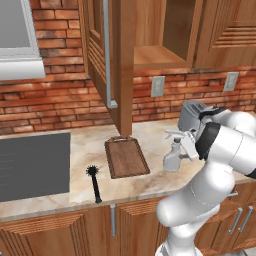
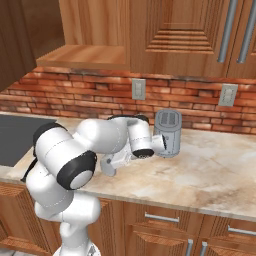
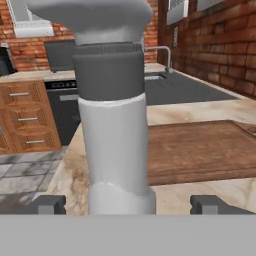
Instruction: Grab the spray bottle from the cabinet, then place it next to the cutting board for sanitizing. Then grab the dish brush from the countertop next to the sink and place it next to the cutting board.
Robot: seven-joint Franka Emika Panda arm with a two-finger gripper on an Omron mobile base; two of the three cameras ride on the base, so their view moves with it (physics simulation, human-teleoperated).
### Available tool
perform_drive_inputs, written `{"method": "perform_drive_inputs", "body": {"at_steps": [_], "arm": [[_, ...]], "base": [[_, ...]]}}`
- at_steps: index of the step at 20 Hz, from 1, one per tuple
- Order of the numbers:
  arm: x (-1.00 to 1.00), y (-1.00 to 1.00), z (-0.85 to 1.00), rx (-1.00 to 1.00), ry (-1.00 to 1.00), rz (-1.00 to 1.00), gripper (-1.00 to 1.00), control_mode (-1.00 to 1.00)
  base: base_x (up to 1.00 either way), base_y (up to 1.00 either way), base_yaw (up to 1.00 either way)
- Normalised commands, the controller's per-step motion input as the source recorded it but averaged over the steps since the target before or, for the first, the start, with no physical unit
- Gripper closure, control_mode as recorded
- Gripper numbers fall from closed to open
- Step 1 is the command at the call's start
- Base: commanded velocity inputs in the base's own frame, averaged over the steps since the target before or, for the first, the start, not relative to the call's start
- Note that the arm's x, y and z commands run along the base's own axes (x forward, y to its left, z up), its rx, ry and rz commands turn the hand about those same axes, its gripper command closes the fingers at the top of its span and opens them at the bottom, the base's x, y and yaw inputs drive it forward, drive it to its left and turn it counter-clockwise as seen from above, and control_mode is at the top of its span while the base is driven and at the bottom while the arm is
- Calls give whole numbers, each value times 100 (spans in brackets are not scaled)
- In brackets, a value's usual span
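Note:
The pale spray bottle (image 1: 173,156) stands upright on the beige countertop (image 1: 85,147), just right of the dark wooden cutting board (image 1: 126,157). In the hand view the spray bottle (image 3: 116,130) rises close up between my fingertips (image 3: 47,204), with a gap on each side, and the cutting board (image 3: 200,150) lies beyond it. My gripper (image 3: 128,204) is open around the bottle's base; in the left base view the gripper (image 1: 186,145) is largely hidden by my forearm. The black dish brush (image 1: 94,182) lies near the counter's front edge, between the dark sink (image 1: 32,165) and the board. The wall cabinet door (image 1: 107,55) stands open.
A grey toaster (image 1: 192,115) stands against the brick wall right behind my hand, also seen as the toaster (image 2: 168,132) in the right base view. The open cabinet door hangs over the board's far end. Bare countertop (image 2: 220,165) stretches to the right of the toaster.

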Motion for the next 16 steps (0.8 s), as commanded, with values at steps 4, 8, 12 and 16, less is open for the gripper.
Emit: {"method": "perform_drive_inputs", "body": {"at_steps": [4,8,12,16], "arm": [[-3,-4,0,1,0,0,-100,-100],[-1,-5,0,0,0,0,-100,-100],[-3,-36,1,5,0,0,-100,-100],[-4,-44,6,8,0,0,-100,-100]], "base": [[0,0,0],[0,0,0],[0,0,0],[0,0,0]]}}
